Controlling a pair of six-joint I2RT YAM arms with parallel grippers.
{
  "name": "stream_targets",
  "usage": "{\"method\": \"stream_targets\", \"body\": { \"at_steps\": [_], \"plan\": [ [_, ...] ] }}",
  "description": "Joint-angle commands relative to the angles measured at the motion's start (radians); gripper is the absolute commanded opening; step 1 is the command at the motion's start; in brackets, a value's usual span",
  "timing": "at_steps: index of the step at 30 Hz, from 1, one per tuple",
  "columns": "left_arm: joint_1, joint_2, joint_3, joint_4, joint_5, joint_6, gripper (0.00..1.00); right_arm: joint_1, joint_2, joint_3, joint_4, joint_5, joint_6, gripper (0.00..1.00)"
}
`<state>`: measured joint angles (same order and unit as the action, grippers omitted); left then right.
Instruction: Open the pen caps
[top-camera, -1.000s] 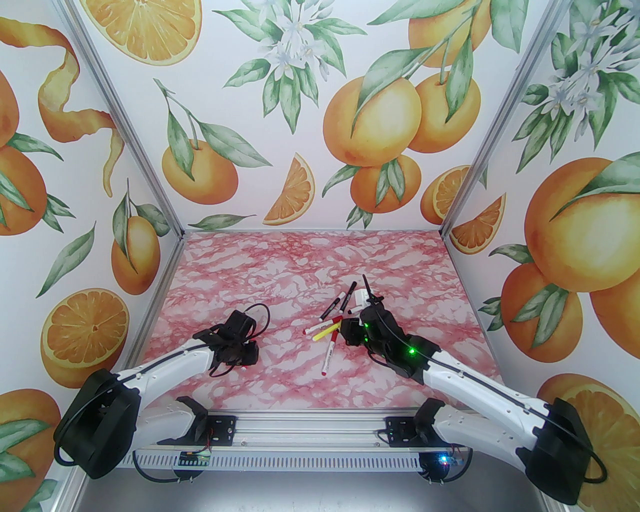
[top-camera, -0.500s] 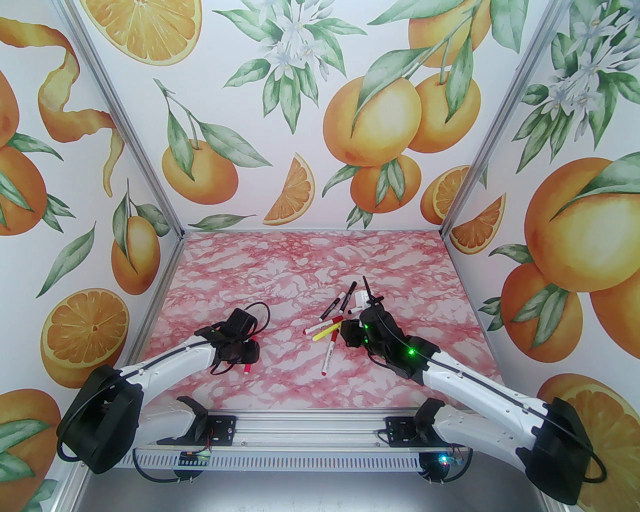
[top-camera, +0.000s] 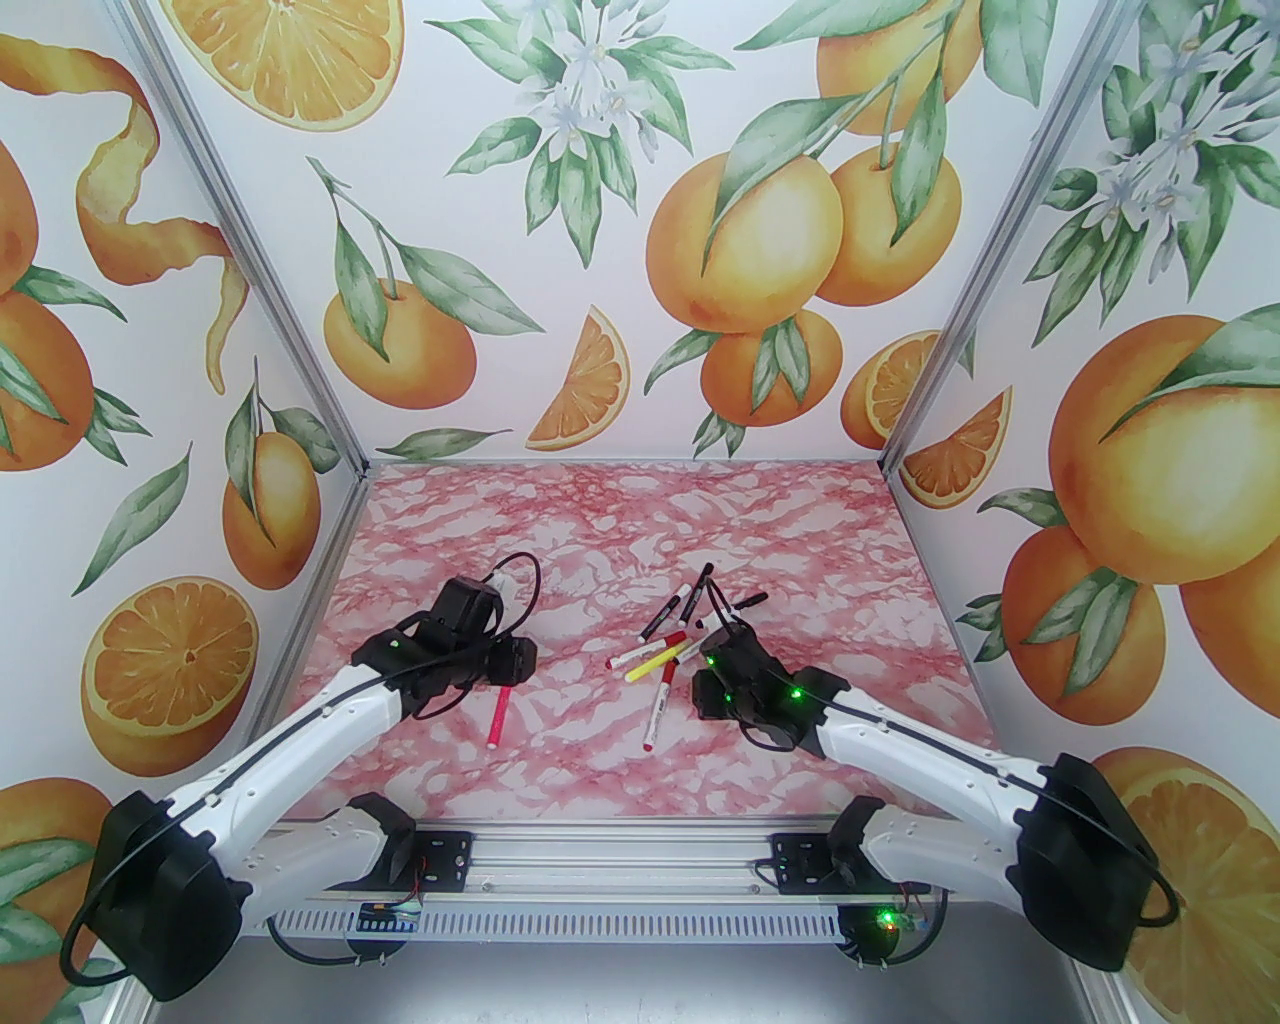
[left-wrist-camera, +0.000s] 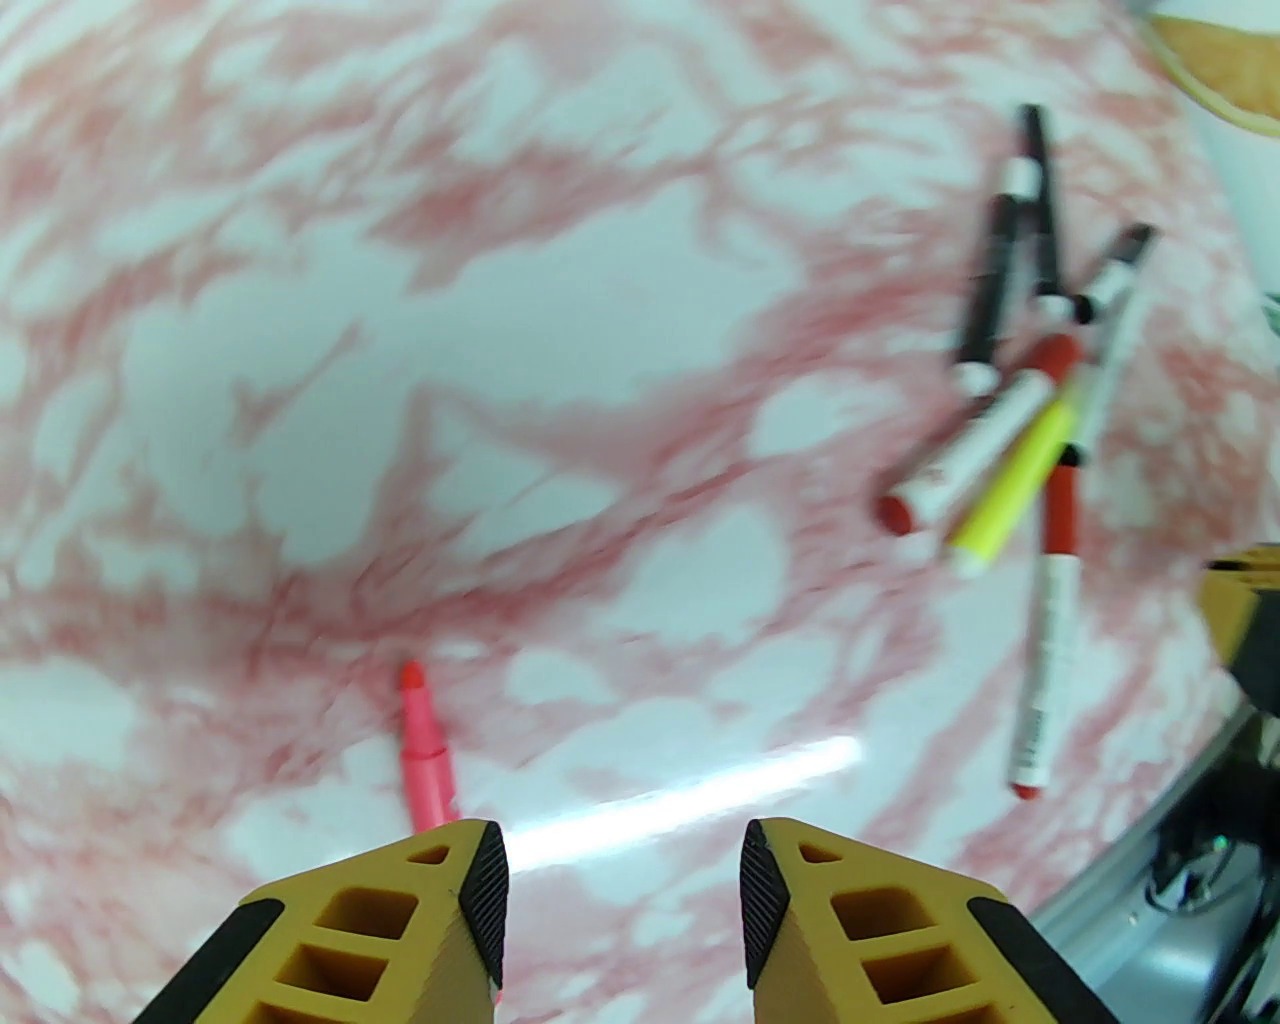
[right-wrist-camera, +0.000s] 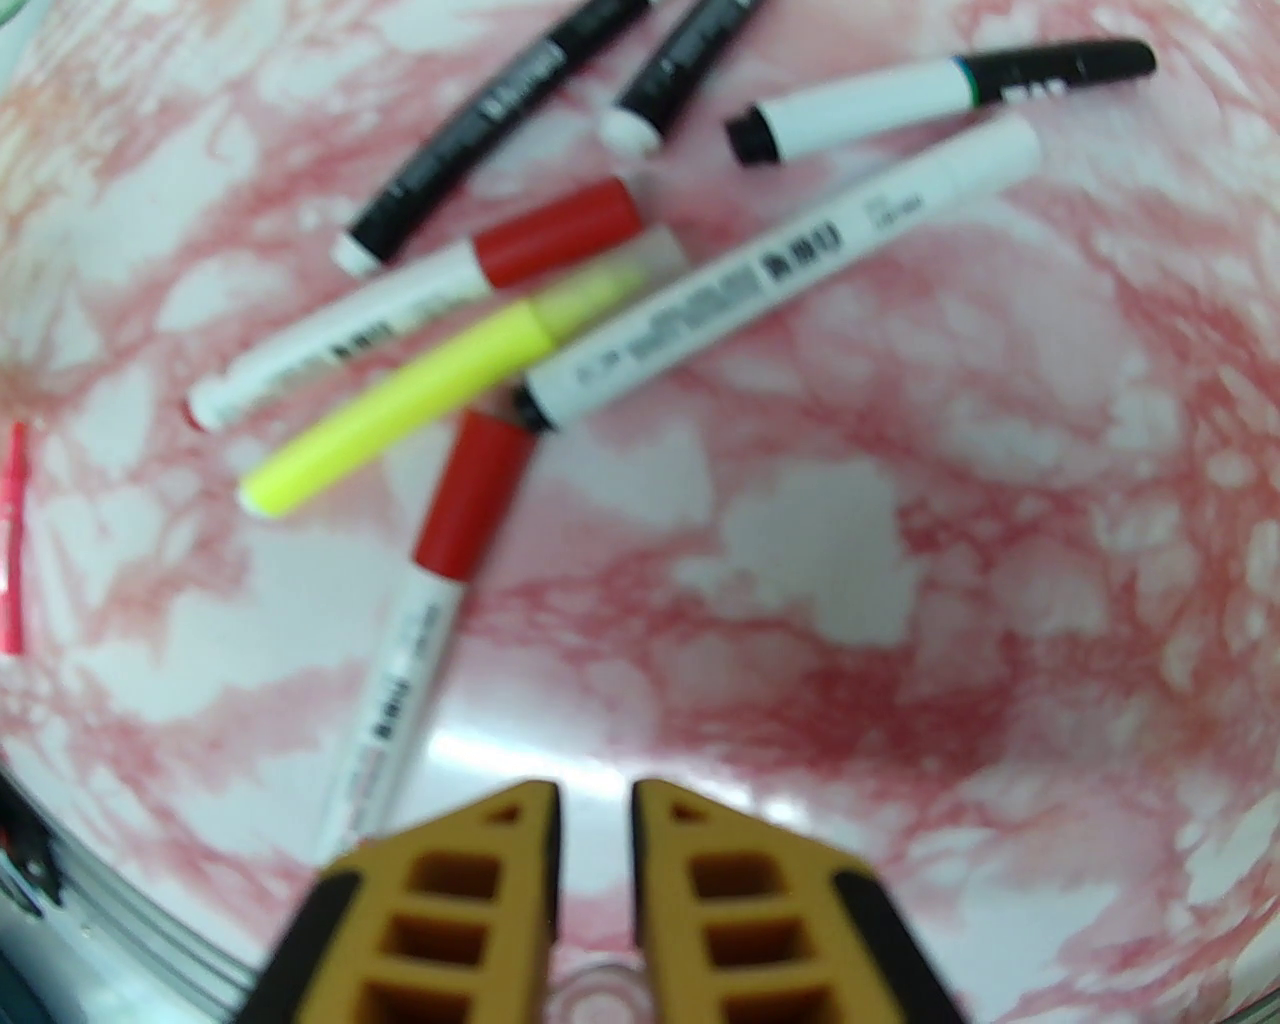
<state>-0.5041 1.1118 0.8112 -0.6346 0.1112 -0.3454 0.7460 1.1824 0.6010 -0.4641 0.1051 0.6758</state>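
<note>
Lying on surface (top-camera: 600, 520): pink pen (top-camera: 498, 716)
left tool (left-wrist-camera: 623, 870): jaws apart, empty, beside pink pen
right tool (right-wrist-camera: 594, 830): closed, near other pens (top-camera: 660, 650)

Clustered pens (right-wrist-camera: 700, 300) (one yellow), right gripper (right-wrist-camera: 595, 800) closed

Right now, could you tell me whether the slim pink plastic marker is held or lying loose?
Lying loose: the slim pink marker rests on the pink marbled table; the left gripper stands open, nothing between its fingers.

A lone pen (top-camera: 499, 715) lies left of the pens (top-camera: 655, 663) on the table (top-camera: 600, 540)
</note>
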Motion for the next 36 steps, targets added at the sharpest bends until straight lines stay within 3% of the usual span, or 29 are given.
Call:
{"method": "stream_targets", "body": {
  "at_steps": [1,6,10,18,36],
  "plan": [
    [0.004,-0.014,0.09,-0.04,0.106,0.125,0.48,0.012,0.04,0.008,-0.034,0.006,-0.016,0.11],
    [0.004,-0.021,0.242,-0.129,0.156,0.242,0.55,0.027,0.128,0.032,-0.032,0.005,-0.033,0.11],
    [0.004,-0.035,0.269,-0.106,0.218,0.319,0.56,0.032,0.193,0.053,-0.024,-0.003,-0.022,0.1],
    [0.005,-0.048,0.192,0.003,0.259,0.308,0.58,0.049,0.251,0.088,-0.011,-0.001,0.035,0.12],
    [0.004,-0.029,0.183,0.013,0.312,0.31,0.59,0.054,0.342,0.088,0.078,0.026,0.064,0.21]
  ]
}}
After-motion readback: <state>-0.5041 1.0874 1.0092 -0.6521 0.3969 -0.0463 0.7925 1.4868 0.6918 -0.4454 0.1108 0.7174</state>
